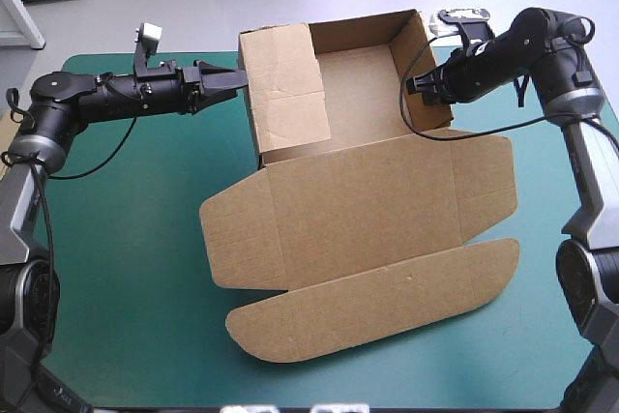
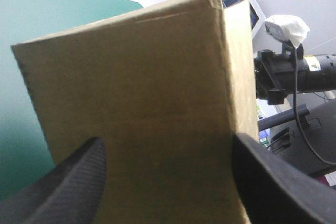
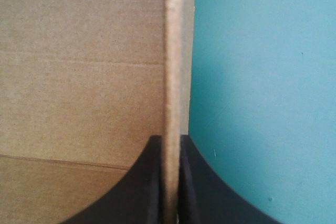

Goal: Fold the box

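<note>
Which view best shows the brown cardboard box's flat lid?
The high view: the whole brown cardboard box shows, walls raised, lid flat toward the near edge. The left wrist view shows only an outer wall ahead of open black fingers; the right, only a wall edge between shut fingers.

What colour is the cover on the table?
Teal-green, plain, without any pattern. The cover shows best in the high view.

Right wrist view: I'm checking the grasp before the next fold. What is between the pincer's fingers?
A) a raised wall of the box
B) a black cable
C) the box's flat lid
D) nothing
A: the right pincer is all but shut on the thin edge of a raised wall of the box, with the teal-green cover beside it.
</note>
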`<state>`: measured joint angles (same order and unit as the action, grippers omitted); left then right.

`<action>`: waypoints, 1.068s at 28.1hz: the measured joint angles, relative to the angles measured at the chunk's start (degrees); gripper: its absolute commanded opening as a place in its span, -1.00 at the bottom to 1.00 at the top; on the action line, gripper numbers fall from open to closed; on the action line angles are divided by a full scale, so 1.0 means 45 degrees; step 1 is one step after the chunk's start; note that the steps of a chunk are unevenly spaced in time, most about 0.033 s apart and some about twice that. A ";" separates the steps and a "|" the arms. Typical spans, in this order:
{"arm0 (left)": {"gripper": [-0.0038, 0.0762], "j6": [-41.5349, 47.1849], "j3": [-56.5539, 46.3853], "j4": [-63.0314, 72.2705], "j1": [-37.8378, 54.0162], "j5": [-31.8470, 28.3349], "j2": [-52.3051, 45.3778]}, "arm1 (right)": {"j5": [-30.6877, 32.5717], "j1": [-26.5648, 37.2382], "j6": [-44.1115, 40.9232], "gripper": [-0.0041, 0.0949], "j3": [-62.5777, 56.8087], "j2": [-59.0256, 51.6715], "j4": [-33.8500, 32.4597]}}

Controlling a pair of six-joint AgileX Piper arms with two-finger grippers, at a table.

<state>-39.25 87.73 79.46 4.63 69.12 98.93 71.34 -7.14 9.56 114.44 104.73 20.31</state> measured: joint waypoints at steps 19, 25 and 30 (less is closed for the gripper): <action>0.46 0.5082 0.1605 -0.6897 -0.1834 -0.0998 0.0000 | -0.0030 -0.1735 -0.1647 -0.92 -0.0014 0.0587 -0.2123; 0.36 0.8246 0.1741 -1.0317 -0.3096 -0.1737 0.0000 | -0.0219 -0.2398 -0.2358 -0.91 -0.0014 0.0587 -0.2981; 0.27 1.0640 0.1741 -1.3182 -0.4136 -0.2231 0.0000 | -0.0265 -0.2951 -0.2804 -0.92 -0.0014 0.0587 -0.3760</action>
<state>8.63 95.56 20.15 -13.98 59.08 98.93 70.15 -20.42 -3.06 114.38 107.36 3.39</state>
